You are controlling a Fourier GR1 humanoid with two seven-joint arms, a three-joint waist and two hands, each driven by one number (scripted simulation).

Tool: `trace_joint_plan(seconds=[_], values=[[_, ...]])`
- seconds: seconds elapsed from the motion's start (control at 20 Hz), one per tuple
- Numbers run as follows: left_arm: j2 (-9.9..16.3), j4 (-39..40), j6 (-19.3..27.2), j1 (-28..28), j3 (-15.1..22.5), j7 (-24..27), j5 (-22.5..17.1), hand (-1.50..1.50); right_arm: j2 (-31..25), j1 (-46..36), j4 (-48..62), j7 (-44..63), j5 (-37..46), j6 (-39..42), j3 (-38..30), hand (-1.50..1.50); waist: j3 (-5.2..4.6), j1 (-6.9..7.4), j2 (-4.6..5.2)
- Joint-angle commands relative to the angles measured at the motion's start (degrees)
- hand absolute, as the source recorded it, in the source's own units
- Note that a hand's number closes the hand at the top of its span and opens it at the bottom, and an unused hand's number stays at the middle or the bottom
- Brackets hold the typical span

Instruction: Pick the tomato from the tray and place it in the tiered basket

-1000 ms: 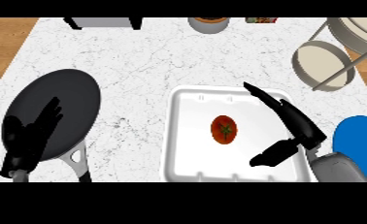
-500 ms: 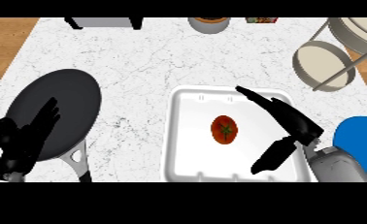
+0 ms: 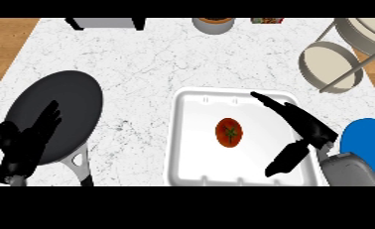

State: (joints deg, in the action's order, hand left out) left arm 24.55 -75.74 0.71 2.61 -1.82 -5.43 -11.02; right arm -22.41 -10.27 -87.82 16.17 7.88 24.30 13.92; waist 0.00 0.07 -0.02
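Observation:
A red tomato (image 3: 229, 132) with a green stem lies in the middle of the white tray (image 3: 192, 124) at the counter's front. My right hand (image 3: 302, 126) hovers over the tray's right side, open, fingers stretched toward the far rim and thumb pointing down to the near rim, with the tomato just left of the gap between them and not touched. The tiered basket (image 3: 333, 62) of beige bowls on a grey frame stands at the far right. My left hand (image 3: 26, 143) rests open at the lower left over the pan.
A black frying pan (image 3: 62, 114) lies at the left, its handle toward the front edge. A blue plate (image 3: 360, 136) sits at the right edge. A grey appliance (image 3: 106, 23), a pot (image 3: 214, 25) and a small box (image 3: 267, 20) line the back.
My right hand has shifted slightly right over the tray, away from the tomato. The left hand has barely moved at the lower left.

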Motion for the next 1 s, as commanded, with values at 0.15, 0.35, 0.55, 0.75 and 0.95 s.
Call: trace_joint_plan(seconds=[0.15,0.35,0.55,0.75,0.95], values=[[-0.08,-4.04,-3.34,1.10,-3.17,-3.41,0.92,0.00,5.70,-1.28,2.62,0.74,3.16,2.76,-0.80,-1.50,0.00,0.15,-0.03],[-1.26,-8.31,-3.00,1.20,-3.35,-8.19,2.13,0.00,5.16,0.43,7.42,-7.04,5.65,3.67,-3.19,-1.50,0.03,0.20,-0.03],[-3.98,-8.55,-2.04,1.12,-3.75,-7.24,4.55,0.00,6.52,0.08,12.03,-12.33,9.16,3.02,-3.93,-1.50,0.02,0.18,0.01],[-4.76,-5.32,-4.52,2.53,-5.79,-2.45,6.05,0.00,9.12,-0.87,14.19,-14.32,11.19,2.30,-4.76,-1.50,0.01,0.18,0.01],[-6.95,-0.40,-4.89,-1.16,-6.19,-1.49,7.80,0.00,11.15,-3.30,12.51,-9.94,12.28,3.43,-5.60,-1.50,0.00,0.06,0.02]])
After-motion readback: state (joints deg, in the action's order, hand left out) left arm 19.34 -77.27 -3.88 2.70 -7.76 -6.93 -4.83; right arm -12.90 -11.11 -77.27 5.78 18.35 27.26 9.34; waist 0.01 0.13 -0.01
